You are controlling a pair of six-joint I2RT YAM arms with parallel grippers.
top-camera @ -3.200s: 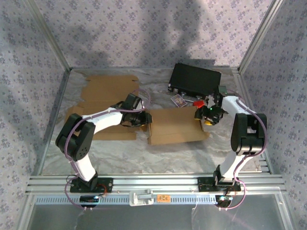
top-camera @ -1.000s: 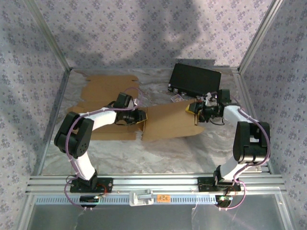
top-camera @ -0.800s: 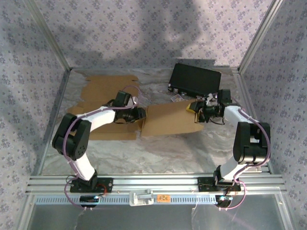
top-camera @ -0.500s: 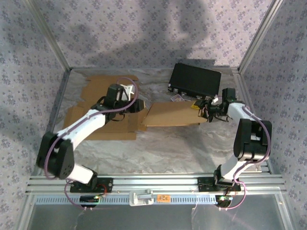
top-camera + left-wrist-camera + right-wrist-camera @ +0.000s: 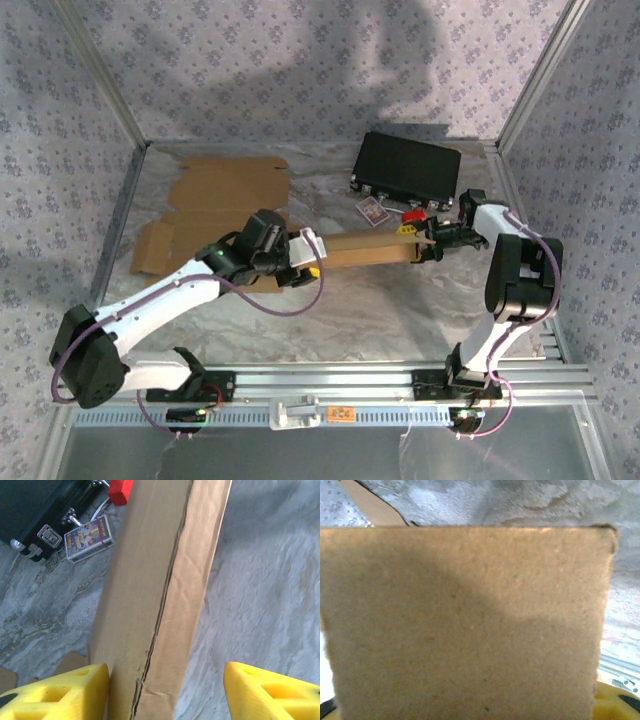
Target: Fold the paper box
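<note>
The grey marbled table [image 5: 380, 310] carries a flat brown cardboard sheet [image 5: 215, 195], unfolded, at its far left. Across the middle runs the long brown paper box [image 5: 365, 248], partly folded and tipped up on edge, so that from above it reads as a narrow strip from left to right. A black hard case with metal latches [image 5: 405, 165] lies at the far right.

The left tool [image 5: 162, 690] sits at the box's left end with its yellow pads spread. One pad is just beside the cardboard wall and the other stands well apart from it, so it grips nothing. The right tool [image 5: 440, 238] is at the box's right end. Cardboard covers its camera, and whether it pinches the panel cannot be told.

A small printed card pack [image 5: 372, 211] lies near the case.

The step in hand looks like raising a long side wall. Next, the left tool probably needs a fresh hold on the creased edge while the right end is kept steady.
</note>
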